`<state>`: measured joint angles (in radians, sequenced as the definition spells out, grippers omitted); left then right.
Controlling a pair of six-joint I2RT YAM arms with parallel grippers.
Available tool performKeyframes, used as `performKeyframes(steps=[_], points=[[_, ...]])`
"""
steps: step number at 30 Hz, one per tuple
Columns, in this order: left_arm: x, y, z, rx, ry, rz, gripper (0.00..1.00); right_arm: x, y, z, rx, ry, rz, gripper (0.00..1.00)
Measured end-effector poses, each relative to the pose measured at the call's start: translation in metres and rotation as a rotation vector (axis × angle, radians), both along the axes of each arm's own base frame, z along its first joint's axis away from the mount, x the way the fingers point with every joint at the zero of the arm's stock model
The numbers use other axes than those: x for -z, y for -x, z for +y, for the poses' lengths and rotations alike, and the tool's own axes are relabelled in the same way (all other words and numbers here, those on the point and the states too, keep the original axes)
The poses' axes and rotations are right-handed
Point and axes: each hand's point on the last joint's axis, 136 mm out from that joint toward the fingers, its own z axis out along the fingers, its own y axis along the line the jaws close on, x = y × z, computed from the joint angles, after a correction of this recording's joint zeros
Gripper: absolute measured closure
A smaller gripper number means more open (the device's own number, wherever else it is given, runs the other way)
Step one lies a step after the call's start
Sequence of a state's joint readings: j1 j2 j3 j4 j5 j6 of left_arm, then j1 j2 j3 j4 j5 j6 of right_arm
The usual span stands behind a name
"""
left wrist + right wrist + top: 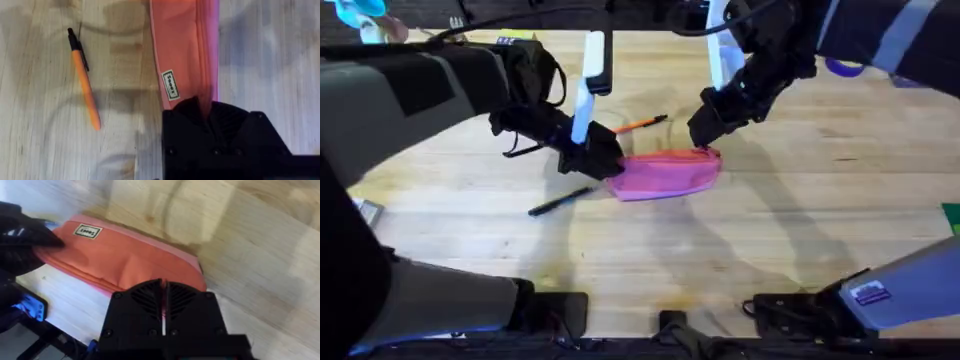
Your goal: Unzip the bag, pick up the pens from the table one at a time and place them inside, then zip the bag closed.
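Note:
The pink bag is held up over the middle of the table. My left gripper is shut on its left end; the left wrist view shows the bag running into the closed fingers. At the bag's right end my right gripper is shut, and the bag disappears under its fingers. The pull tab is hidden. An orange pen lies just behind the bag. In front of the bag's left end lies a dark pen.
Two white upright parts of my arms show behind the bag. A green item sits at the right edge and a purple one at the back right. Bare wood lies in front and to the right.

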<state>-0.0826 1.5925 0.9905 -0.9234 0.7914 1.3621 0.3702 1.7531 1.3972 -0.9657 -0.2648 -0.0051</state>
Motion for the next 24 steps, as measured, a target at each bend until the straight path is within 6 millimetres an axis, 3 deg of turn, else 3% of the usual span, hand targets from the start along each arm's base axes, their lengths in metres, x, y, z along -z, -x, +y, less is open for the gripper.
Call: performKeyframes(steps=[14,20,21,24], points=[[0.000,0.000,0.000,0.000,-0.001,0.000,0.958,-0.006,0.009,0.027,-0.055,-0.085,0.011,0.968],[0.000,0.000,0.000,0.000,-0.003,-0.001,0.958,-0.007,0.015,0.052,-0.126,-0.098,-0.025,0.968],[0.000,0.000,0.000,0.000,-0.003,-0.001,0.958,-0.010,0.020,0.073,-0.172,-0.118,-0.056,0.968],[0.000,0.000,0.000,0.000,-0.003,-0.001,0.958,-0.012,0.021,0.083,-0.180,-0.131,-0.072,0.968]])
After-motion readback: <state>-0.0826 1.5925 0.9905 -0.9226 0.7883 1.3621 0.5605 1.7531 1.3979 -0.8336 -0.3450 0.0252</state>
